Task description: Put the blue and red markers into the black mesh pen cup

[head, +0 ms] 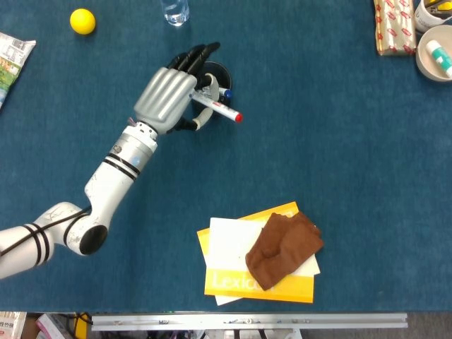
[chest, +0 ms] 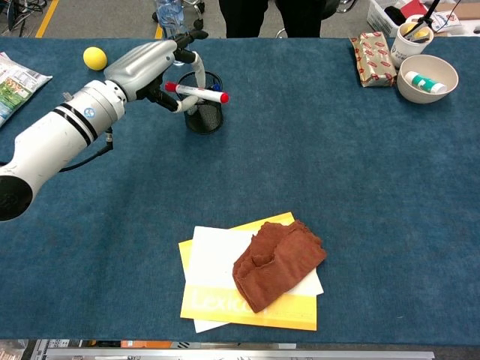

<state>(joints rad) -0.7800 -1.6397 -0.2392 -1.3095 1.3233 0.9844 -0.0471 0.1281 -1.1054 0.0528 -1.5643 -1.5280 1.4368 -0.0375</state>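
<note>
My left hand (head: pixel 171 97) (chest: pixel 154 66) hovers over the black mesh pen cup (head: pixel 220 72) (chest: pixel 205 116) and covers most of it in the head view. It pinches a white marker with a red cap (head: pixel 222 110) (chest: pixel 196 93), held nearly level, the red tip pointing right past the cup's rim. The blue marker (head: pixel 226 92) stands inside the cup; only its cap peeks out beside my fingers. My right hand is not in either view.
A yellow ball (head: pixel 82 20) and a water bottle (head: pixel 174 10) stand behind the cup. A brown cloth (head: pixel 284 248) lies on paper and a yellow book (head: pixel 240 282) near the front. A bowl (head: pixel 434 56), a wrapped box (head: pixel 393 26) and a printed packet (head: pixel 13 60) occupy the far corners.
</note>
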